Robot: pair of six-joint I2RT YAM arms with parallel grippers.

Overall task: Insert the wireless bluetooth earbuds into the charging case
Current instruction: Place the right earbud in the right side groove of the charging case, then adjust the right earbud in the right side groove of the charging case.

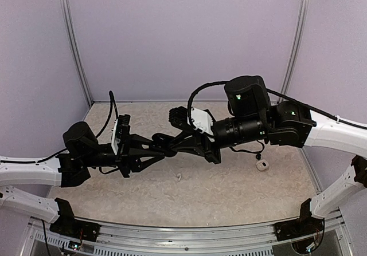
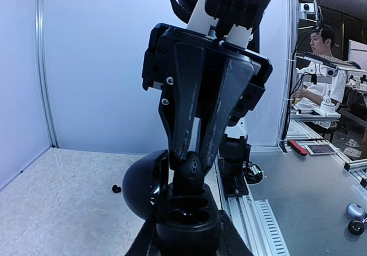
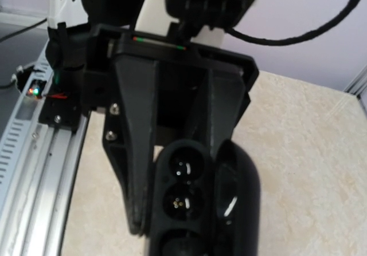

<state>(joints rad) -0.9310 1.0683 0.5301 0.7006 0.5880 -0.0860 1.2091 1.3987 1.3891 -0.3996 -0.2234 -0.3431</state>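
In mid-air over the table my left gripper (image 2: 186, 236) is shut on a black charging case (image 2: 189, 216), whose lid (image 2: 144, 184) hangs open to the left. My right gripper (image 2: 193, 160) comes down from above, its fingers closed on a glossy black earbud (image 2: 193, 169) that sits at the mouth of the case's far socket. The right wrist view looks into the case (image 3: 179, 194) and shows two sockets with gold contacts, the left gripper's fingers (image 3: 133, 153) on either side. In the top view both grippers meet at the centre (image 1: 167, 144).
A white case (image 1: 262, 164) lies on the table at the right, and a small white earbud (image 1: 179, 177) lies near the middle front. A loose black earbud (image 2: 116, 188) rests on the table surface to the right. A metal rail (image 1: 189, 239) runs along the near edge.
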